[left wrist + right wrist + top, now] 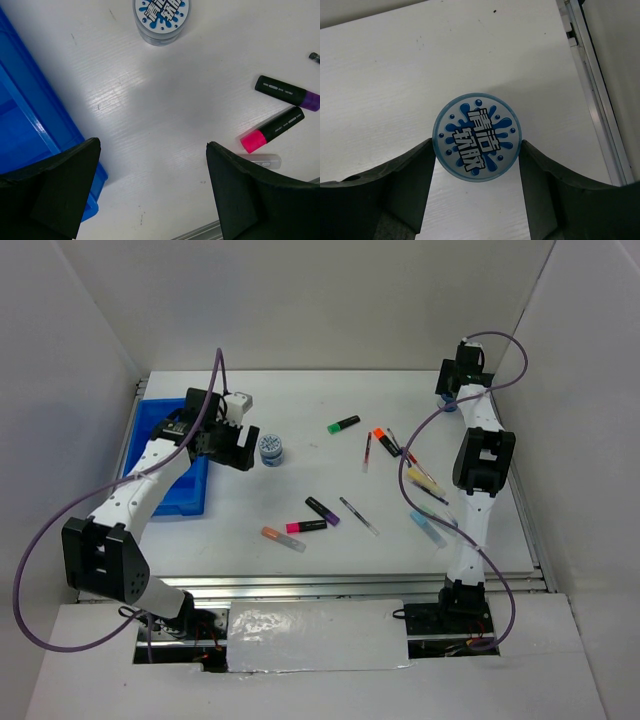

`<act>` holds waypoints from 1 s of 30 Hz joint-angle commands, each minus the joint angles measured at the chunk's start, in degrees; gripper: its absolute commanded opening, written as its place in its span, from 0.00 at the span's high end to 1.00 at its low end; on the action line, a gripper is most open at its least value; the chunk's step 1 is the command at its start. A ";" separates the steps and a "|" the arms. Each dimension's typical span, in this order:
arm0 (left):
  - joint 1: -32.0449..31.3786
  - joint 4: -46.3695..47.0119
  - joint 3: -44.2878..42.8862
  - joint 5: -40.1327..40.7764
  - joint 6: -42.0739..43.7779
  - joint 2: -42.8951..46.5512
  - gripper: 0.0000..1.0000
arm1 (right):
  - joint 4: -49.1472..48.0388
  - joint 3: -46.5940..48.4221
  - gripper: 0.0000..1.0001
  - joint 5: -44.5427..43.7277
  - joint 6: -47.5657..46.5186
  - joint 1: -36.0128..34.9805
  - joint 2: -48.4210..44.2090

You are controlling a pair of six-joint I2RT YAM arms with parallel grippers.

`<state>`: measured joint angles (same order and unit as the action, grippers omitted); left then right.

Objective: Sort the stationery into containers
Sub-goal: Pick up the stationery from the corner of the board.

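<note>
White walls (330,300) box in a white worktop (300,400). At its left edge lies the blue tray (185,498), its compartments facing up. The left arm (130,502) bends across the tray's right side. The left tool (152,146) hangs released, jaws spread wide over bare worktop just right of the tray. The first jar of cleaning gel sits just beyond that tool, near the tray and clear of both fingers.

The right arm (478,465) stretches to the back corner farthest from the tray. There the right tool (477,141) is clenched on the second jar of cleaning gel, a finger against each side, the splash-patterned face up.

Highlighters lie scattered well right of the tray. The green highlighter (344,424) is farthest back, and the orange highlighter (384,439), yellow highlighter (422,478) and light blue highlighter (427,528) lie farther right. The purple highlighter (323,510) and pink highlighter (306,526) lie side by side closer in. A thin pen (358,515) rests just right of those two.
</note>
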<state>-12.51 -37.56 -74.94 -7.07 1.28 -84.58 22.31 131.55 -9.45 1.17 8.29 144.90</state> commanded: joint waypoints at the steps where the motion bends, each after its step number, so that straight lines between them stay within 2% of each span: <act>1: -0.23 -0.14 -2.58 0.22 0.30 -0.33 0.01 | -1.65 2.14 0.43 0.58 -0.55 0.23 0.47; 6: -0.23 -0.23 -2.58 0.39 0.57 -0.68 0.01 | -1.21 1.61 0.59 1.19 -0.55 0.14 -0.14; 8: -0.23 -0.32 -2.50 0.57 0.66 -0.50 0.01 | 0.45 1.43 0.73 1.98 -2.47 0.06 -0.32; 9: -0.14 -0.32 -2.06 0.74 0.74 -0.33 0.01 | 1.15 0.74 0.86 2.59 -3.44 -0.21 -0.84; 11: -0.23 0.12 -1.79 0.92 0.66 0.28 0.01 | -0.32 -2.59 1.00 2.33 -4.33 -0.73 -4.07; 15: -0.23 0.21 -1.44 0.57 0.57 1.08 0.01 | -7.09 -18.48 1.00 3.30 -5.04 -1.96 -12.77; 30: 0.03 0.03 3.65 0.13 -0.84 8.20 0.01 | -8.15 -38.46 1.00 9.19 -9.25 -6.09 -37.05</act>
<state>-12.51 -37.91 -71.94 -6.28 1.19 -78.91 17.74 94.63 -1.21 -5.50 2.98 115.39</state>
